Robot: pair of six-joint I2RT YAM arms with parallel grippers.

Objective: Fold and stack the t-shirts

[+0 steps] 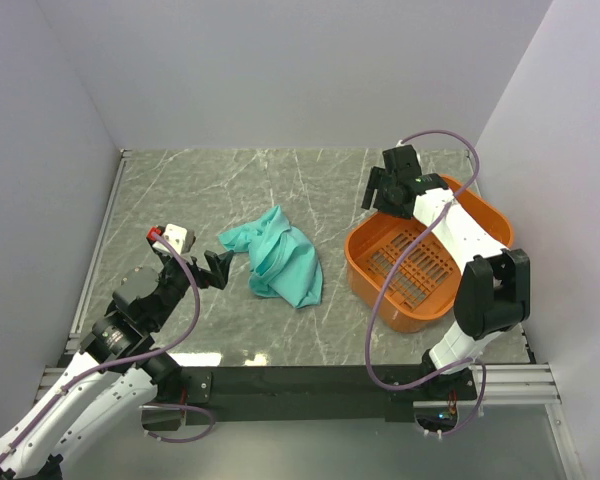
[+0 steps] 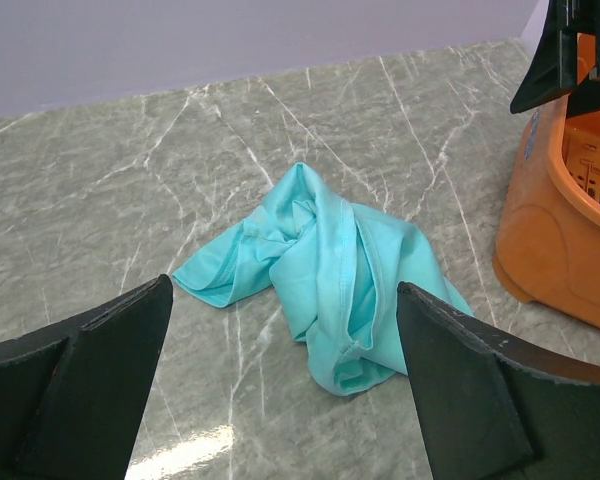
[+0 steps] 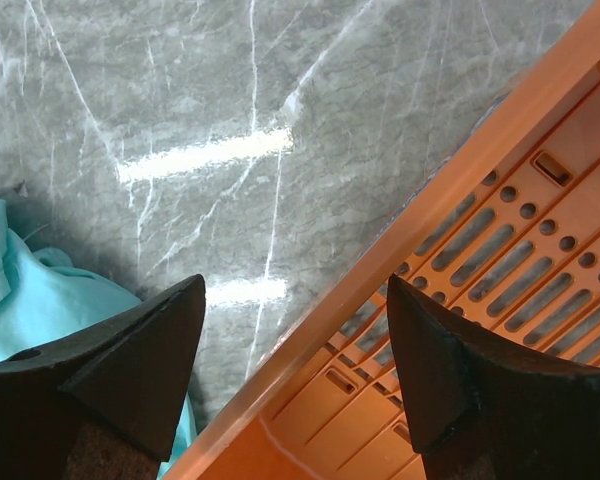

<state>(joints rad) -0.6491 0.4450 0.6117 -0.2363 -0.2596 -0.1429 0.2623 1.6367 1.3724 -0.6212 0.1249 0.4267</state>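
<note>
One turquoise t-shirt (image 1: 280, 258) lies crumpled in a loose heap on the grey marble table, left of the orange basket. It fills the middle of the left wrist view (image 2: 320, 265), and an edge shows in the right wrist view (image 3: 25, 300). My left gripper (image 1: 218, 268) is open and empty, high over the table just left of the shirt, its fingers (image 2: 90, 380) apart from the cloth. My right gripper (image 1: 383, 192) is open and empty, held above the basket's far left rim.
An orange slotted plastic basket (image 1: 470, 215) stands at the right, seemingly empty; its rim also shows in the wrist views (image 2: 550, 230) (image 3: 460, 150). White walls close in the table on three sides. Bare marble lies behind and in front of the shirt.
</note>
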